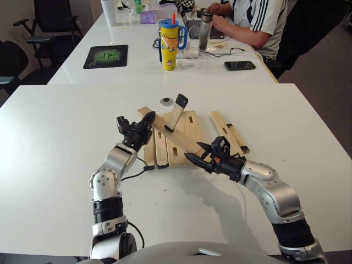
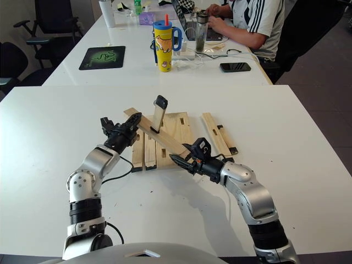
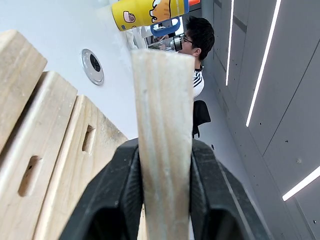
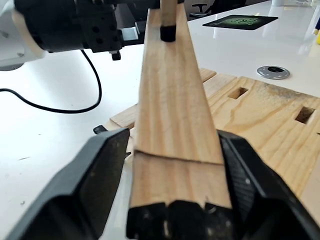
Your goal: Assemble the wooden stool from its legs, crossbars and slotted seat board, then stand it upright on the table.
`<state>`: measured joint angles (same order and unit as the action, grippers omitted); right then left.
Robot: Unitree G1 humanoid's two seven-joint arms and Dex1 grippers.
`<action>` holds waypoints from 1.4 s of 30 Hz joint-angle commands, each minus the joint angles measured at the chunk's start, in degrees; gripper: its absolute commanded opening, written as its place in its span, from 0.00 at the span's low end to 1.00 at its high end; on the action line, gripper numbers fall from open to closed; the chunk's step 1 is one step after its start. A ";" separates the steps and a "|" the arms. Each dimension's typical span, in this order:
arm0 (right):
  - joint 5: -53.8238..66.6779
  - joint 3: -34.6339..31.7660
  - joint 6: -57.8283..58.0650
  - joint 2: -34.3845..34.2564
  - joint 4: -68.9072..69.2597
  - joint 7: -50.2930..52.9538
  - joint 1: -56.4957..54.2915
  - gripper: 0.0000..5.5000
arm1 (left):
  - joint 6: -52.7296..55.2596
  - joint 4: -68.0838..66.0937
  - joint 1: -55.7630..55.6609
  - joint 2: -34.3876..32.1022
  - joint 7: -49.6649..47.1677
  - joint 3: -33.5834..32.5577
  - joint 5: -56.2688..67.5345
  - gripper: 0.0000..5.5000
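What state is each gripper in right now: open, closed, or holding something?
Left gripper: closed on one end of the wooden bar.
Right gripper: closed on the other end of the same bar.

Pale wood crossbar [image 1: 184,142], yellow cup [image 1: 169,52] (blue handle [image 1: 183,39])

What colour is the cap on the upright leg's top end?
Black. The cap shows best in the left eye view.

Brightly and evenly lit from above by ceiling light strips [image 3: 261,65]; glares softly off the white table [image 1: 55,143]; casts only faint, soft-edged shadows.
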<state>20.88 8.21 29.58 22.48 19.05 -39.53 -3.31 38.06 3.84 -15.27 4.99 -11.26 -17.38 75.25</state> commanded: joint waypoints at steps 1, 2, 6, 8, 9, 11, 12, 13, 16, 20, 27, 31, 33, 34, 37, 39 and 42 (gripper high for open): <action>0.92 -0.92 0.09 -0.85 -0.03 0.95 -1.75 0.60 | -3.39 2.49 -1.48 1.71 -0.42 0.91 -3.16 0.19; 1.59 -1.19 0.23 -0.99 0.30 0.71 -1.80 0.60 | -5.42 3.60 -1.72 0.82 0.75 1.51 -6.14 0.19; 3.06 -1.24 0.46 -0.30 1.70 -0.71 -1.14 0.60 | -10.99 6.63 -1.58 0.22 2.60 1.30 -11.65 0.19; 1.85 -0.75 -0.55 0.75 0.79 -1.02 -0.67 0.60 | -13.31 8.70 -0.36 -0.24 2.84 1.39 -14.82 0.19; 0.97 -0.38 -1.42 1.43 0.08 -1.50 -0.52 0.60 | -14.17 9.74 0.27 -0.35 2.98 1.47 -16.04 0.19; -4.00 1.99 -6.60 4.58 -2.42 -3.47 -0.31 0.60 | -15.15 11.77 1.20 -0.23 3.22 1.21 -16.56 0.19; -7.17 3.48 -9.85 6.40 -3.95 -4.42 -0.45 0.60 | -15.29 12.45 1.45 -0.30 3.35 1.30 -16.64 0.19; -10.04 4.71 -12.69 7.82 -5.50 -5.01 -0.81 0.60 | -15.39 12.76 1.44 -0.30 3.38 1.35 -16.67 0.19; -15.86 7.88 -18.77 9.54 -10.57 -6.32 -3.05 0.60 | -15.79 12.82 0.86 -0.28 3.45 1.67 -17.16 0.19; -19.60 11.15 -21.86 8.29 -15.20 -7.21 -5.90 0.60 | -15.82 12.42 0.17 0.01 3.37 1.99 -17.17 0.19; -22.55 13.49 -18.81 2.20 -22.15 -3.38 -8.75 0.60 | -16.12 11.32 -0.13 -0.45 3.33 1.51 -17.42 0.19; -23.84 13.58 -15.13 -1.20 -24.67 -0.05 -9.76 0.60 | -16.23 10.29 -0.42 -1.29 3.56 1.36 -18.51 0.19; -23.84 13.32 -13.61 -3.00 -24.94 1.64 -10.04 0.60 | -16.32 9.54 -0.28 -2.16 3.78 2.21 -21.13 0.19; -23.78 13.17 -12.86 -3.85 -24.88 2.53 -10.11 0.60 | -16.49 9.19 -0.12 -2.21 3.78 2.52 -22.29 0.19; -23.60 13.10 -11.88 -5.66 -24.71 4.29 -10.16 0.60 | -18.43 7.35 0.27 -2.69 4.64 3.64 -27.74 0.19; -22.98 12.98 -10.92 -6.63 -24.18 4.68 -10.22 0.60 | -20.91 4.98 -0.01 -2.95 5.81 4.61 -32.19 0.19; -22.37 12.82 -9.59 -7.58 -23.63 4.81 -10.40 0.60 | -25.63 0.80 -1.30 -2.78 6.67 6.26 -39.39 0.19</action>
<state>-1.66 20.66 17.65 15.49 -4.27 -34.63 -14.14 15.32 6.96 -15.04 2.37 -5.52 -12.35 39.80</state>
